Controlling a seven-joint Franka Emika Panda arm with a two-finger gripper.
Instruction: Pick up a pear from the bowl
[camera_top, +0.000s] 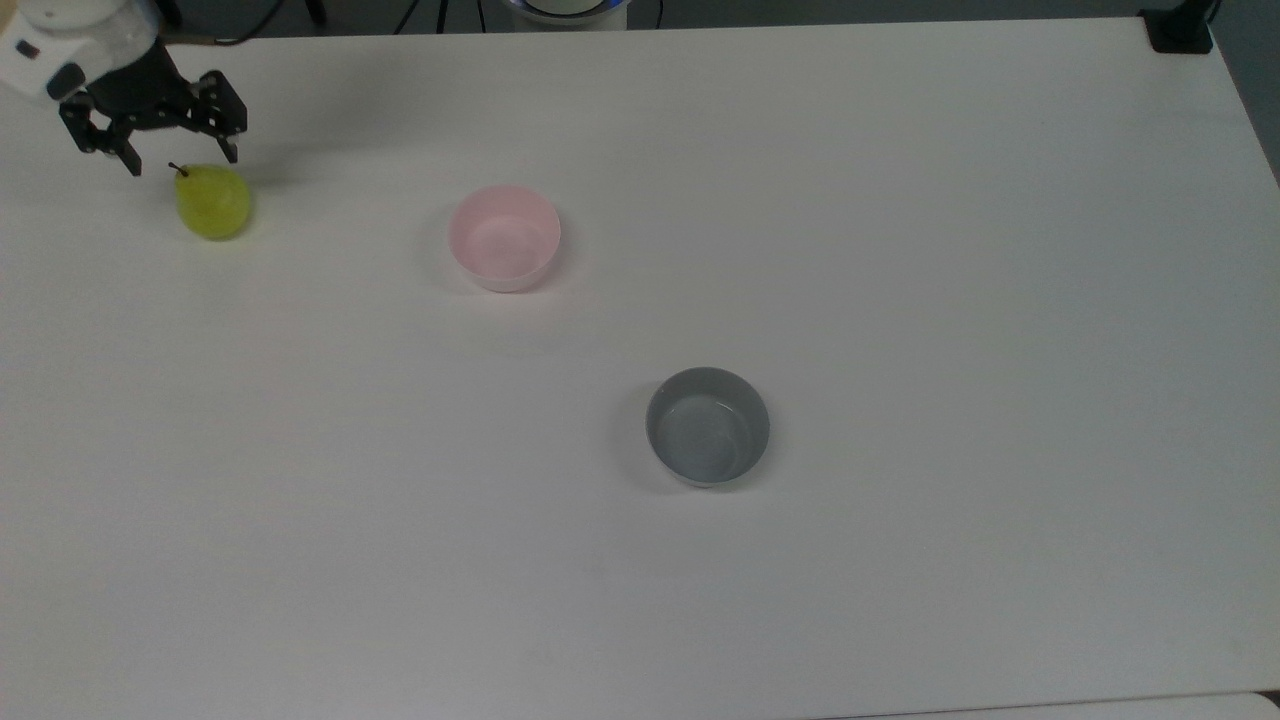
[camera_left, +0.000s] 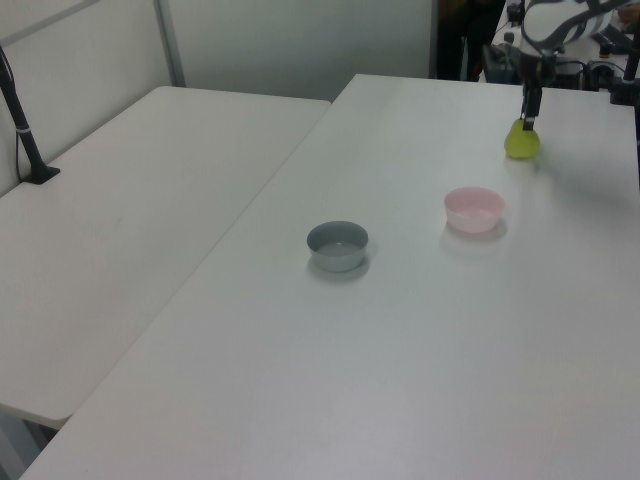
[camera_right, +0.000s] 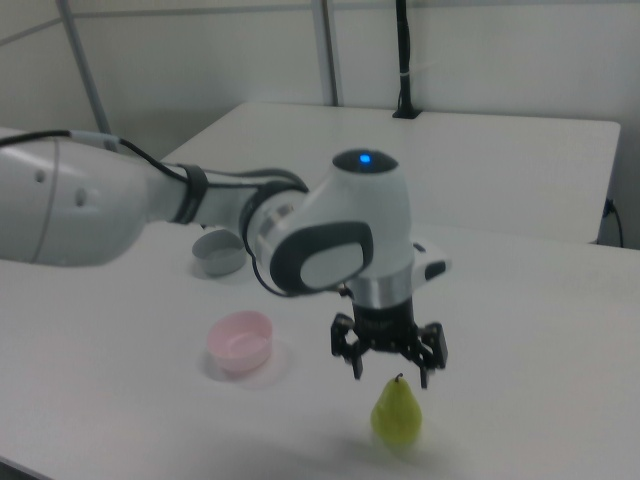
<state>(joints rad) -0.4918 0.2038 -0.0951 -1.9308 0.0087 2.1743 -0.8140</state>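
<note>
The yellow-green pear (camera_top: 212, 202) stands upright on the white table at the top view's far left, stem up, well apart from the pale pink bowl (camera_top: 504, 238). The pink bowl has nothing in it. My gripper (camera_top: 182, 162) hangs open just above the pear, its fingers spread to either side of the stem and clear of the fruit. In the right view the gripper (camera_right: 391, 378) hovers over the pear (camera_right: 396, 411), with the pink bowl (camera_right: 240, 340) to the right view's left. In the left view the pear (camera_left: 521, 142) sits beyond the pink bowl (camera_left: 474, 209).
A grey bowl (camera_top: 708, 425) stands near the middle of the table (camera_top: 900, 300), with nothing inside. A second white table (camera_left: 120, 220) adjoins on the left view's left. A black post (camera_left: 22, 125) stands at its edge.
</note>
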